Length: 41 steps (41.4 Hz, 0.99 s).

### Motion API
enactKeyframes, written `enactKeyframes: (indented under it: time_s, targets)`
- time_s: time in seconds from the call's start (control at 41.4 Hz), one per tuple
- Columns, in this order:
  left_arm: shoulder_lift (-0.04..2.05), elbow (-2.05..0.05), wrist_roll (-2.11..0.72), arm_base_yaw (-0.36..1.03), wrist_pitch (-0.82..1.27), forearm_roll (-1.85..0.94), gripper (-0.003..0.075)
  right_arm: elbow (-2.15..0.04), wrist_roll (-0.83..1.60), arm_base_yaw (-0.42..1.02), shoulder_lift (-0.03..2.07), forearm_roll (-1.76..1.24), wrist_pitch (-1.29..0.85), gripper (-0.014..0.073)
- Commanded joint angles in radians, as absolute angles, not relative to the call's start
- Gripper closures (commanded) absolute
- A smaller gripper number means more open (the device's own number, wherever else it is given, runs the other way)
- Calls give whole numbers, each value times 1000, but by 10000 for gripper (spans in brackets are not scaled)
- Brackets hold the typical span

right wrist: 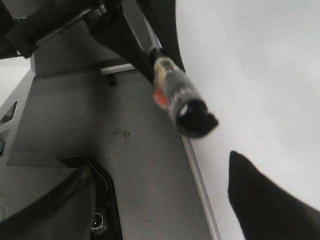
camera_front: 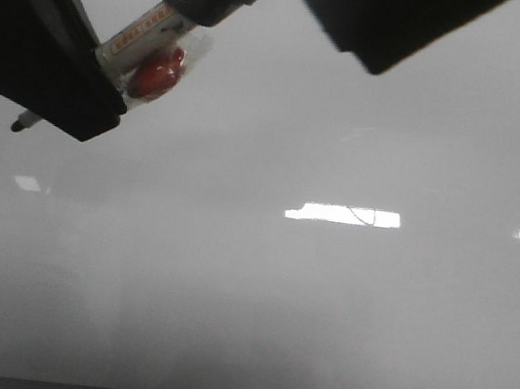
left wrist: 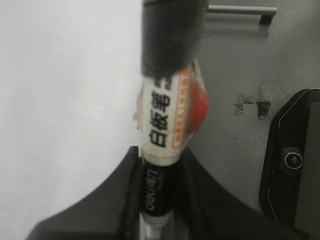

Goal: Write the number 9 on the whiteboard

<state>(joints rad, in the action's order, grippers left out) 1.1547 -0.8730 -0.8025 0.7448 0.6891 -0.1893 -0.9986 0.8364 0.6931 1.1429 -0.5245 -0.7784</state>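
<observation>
The left end effector [left wrist: 152,200] is clamped on a whiteboard marker [left wrist: 167,125], its two dark fingers [left wrist: 107,200] pressed against the black lower barrel. The marker's white label carries black characters and an orange border, with a red patch on one side and a dark grey wrap around its upper end. In the front view the same end effector [camera_front: 65,88] sits at the upper left, the marker [camera_front: 155,46] slanting up to the right out of it, and the marker's small dark tip [camera_front: 19,126] pokes out at the lower left, close over the whiteboard [camera_front: 255,316]; whether it touches the surface I cannot tell.

The right end effector [right wrist: 165,200] has its two dark fingers spread wide apart with nothing between them. One finger lies over the whiteboard [right wrist: 260,75], the other over the grey surface beside the board's thin metal edge strip [right wrist: 200,185].

The whiteboard fills most of the front view, glossy and pale grey. A thin dark line [camera_front: 363,216] shows inside the bright central reflection; it is part of the reflection, not a drawn stroke.
</observation>
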Motion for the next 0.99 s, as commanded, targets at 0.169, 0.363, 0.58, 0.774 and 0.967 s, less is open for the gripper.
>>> enactKeyframes:
  time_s: [0.169,0.363,0.58,0.774,0.967]
  targets:
    - [1134,-907,-806,753,642,-214,739,-1167,913,754,1310,-569,-709,34]
    - [1134,-907,-806,753,642,-214,739,-1183,950,756,1339,-605,-699,163]
    - [1134,-907,-806,753,642,-214,739,-1183,982,756,1354,-675,-703,441]
    - [1134,-907,-806,753,640,-214,736,-1183,982,756,1354,-676,-723,662]
    - [1128,-907,-790,753,640,-214,478,-1183,982,741,1351,-675,-725,664]
